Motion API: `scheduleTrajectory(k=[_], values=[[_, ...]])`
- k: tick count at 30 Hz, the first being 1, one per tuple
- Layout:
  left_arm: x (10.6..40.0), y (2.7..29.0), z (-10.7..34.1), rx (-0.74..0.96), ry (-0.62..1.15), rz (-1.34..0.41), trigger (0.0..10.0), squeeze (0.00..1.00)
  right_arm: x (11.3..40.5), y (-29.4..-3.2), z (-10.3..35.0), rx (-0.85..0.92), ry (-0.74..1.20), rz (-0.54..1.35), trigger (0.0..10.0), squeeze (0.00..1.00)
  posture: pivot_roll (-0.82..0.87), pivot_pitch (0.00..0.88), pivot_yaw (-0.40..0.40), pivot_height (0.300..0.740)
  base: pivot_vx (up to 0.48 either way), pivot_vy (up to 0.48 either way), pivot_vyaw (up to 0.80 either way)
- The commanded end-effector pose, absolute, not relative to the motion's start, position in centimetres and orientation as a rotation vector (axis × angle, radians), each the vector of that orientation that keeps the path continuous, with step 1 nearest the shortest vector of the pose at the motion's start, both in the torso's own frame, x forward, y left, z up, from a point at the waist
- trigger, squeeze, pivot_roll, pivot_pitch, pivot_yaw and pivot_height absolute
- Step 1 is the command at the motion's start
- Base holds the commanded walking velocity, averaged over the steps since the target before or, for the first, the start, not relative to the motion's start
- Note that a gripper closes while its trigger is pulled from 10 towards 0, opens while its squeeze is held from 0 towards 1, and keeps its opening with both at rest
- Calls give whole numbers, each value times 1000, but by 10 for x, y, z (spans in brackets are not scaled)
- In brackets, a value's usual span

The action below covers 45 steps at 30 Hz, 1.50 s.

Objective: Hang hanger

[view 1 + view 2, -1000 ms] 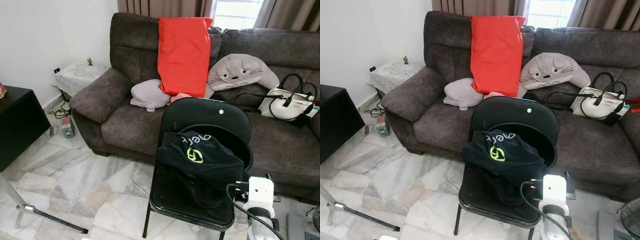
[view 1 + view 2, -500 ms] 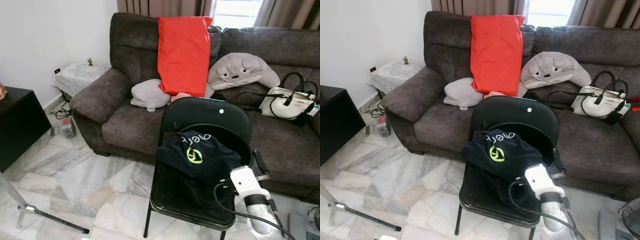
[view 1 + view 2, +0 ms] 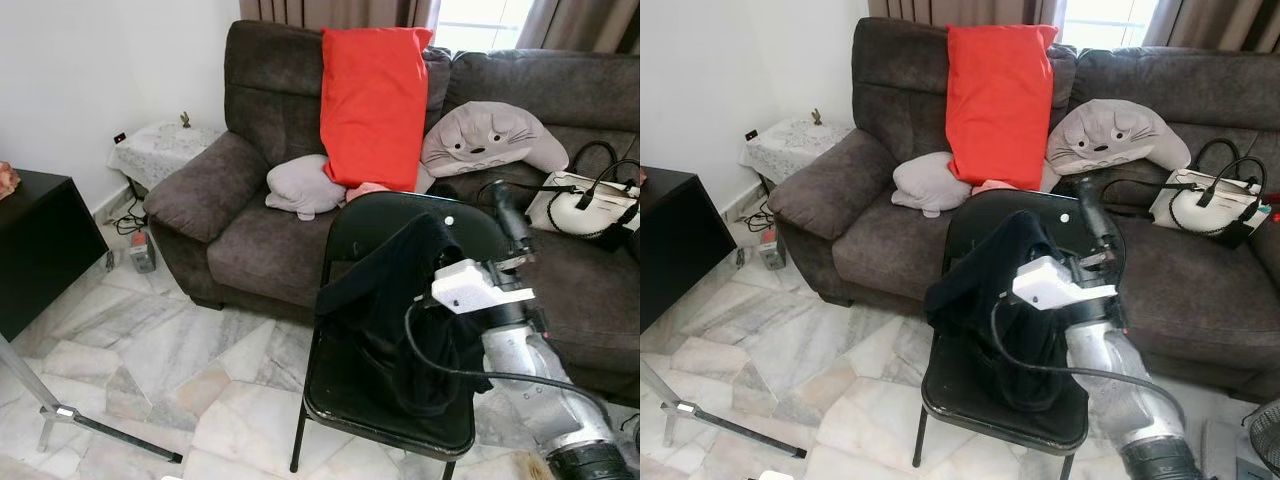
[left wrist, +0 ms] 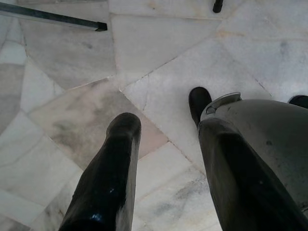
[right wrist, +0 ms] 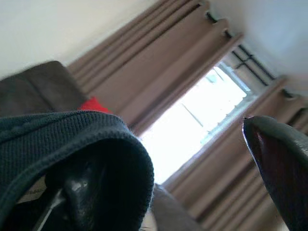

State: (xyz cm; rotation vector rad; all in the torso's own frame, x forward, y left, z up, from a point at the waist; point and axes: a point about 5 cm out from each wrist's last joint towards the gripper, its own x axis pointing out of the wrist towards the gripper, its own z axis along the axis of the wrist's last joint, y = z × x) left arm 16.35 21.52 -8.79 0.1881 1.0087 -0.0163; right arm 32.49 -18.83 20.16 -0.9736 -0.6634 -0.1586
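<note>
The left gripper (image 4: 163,144) is hung idle above the marble floor (image 4: 159,48), jaws spread. Since 0.5 s ago the right gripper (image 3: 470,235) has been raised toward 12 o'clock; the dark garment (image 3: 395,300) is draped over one finger, partly lifted off the black chair (image 3: 385,420). The hanger cannot be made out. The sofa (image 3: 260,240) lies beyond.

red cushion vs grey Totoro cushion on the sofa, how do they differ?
The red cushion is a plain, tall rectangle standing upright against the sofa backrest. The grey Totoro cushion is wider, rounded, printed with a face, and leans lower on the backrest. Both are soft cushions on the same sofa.
</note>
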Motion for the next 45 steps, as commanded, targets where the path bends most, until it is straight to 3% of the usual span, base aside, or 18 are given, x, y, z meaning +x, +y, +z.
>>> scheduleTrajectory(k=[1,8,11,18,23,36,45], values=[[160,218,-89,214,1024,-25,10000,0,324,-200,235,-983,-747,-273,10000,0,39,0,39,740,0,0,0],[161,218,-89,213,1021,-24,10000,0,324,-227,284,-1024,-809,-452,10000,0,33,0,38,740,0,0,0],[161,218,-89,213,1022,-25,10000,0,325,-225,286,-1016,-795,-416,10000,0,30,0,37,740,0,0,0],[160,217,-89,211,1025,-26,10000,0,326,-212,211,-955,-489,-204,10000,0,42,0,33,740,0,0,0],[160,217,-89,214,1029,-28,10000,0,306,-208,141,-922,-200,-36,10000,0,39,0,31,740,0,0,0],[160,217,-89,221,1031,-35,10000,0,281,-214,82,-952,37,68,10000,0,34,0,28,740,0,0,0],[160,217,-89,222,1028,-40,10000,0,267,-233,61,-855,152,-88,10000,0,36,4,27,740,0,0,0]])
